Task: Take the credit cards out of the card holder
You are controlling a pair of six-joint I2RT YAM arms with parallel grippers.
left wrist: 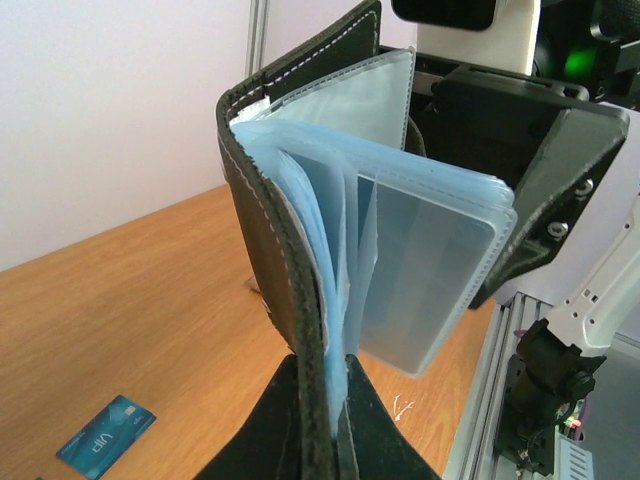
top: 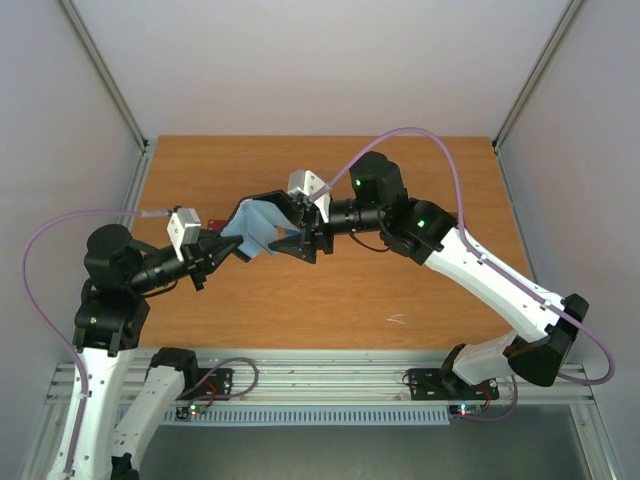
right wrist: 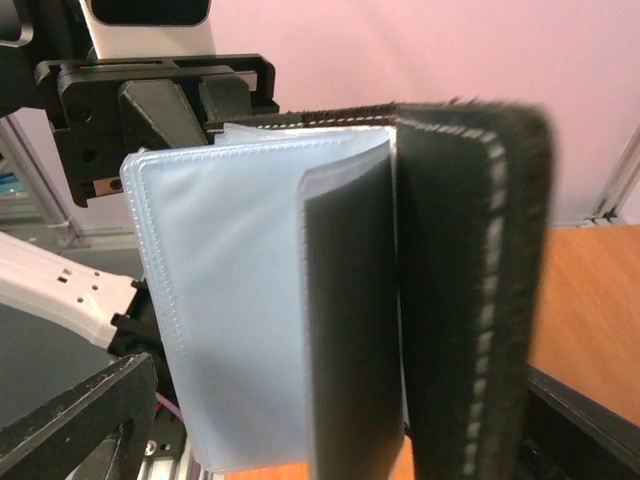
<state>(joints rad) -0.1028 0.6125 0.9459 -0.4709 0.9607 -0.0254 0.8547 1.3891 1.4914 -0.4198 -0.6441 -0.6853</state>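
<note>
The card holder (top: 256, 224) hangs above the table's middle, black outside with pale blue-grey pockets fanned open. My left gripper (left wrist: 325, 425) is shut on its lower edge, clamping the cover and several pockets (left wrist: 425, 270). My right gripper (top: 297, 228) stands open at the holder's far end, one finger (right wrist: 70, 430) on each side of the fanned pages. In the right wrist view a black card (right wrist: 350, 330) seems to sit in one clear pocket beside the stitched cover (right wrist: 480, 290). A blue credit card (left wrist: 105, 437) lies on the table, and a dark red card (top: 213, 224) lies by the left wrist.
The wooden table (top: 400, 290) is walled at left, right and back. An aluminium rail (top: 330, 385) with both arm bases runs along the near edge. Purple cables loop over each arm.
</note>
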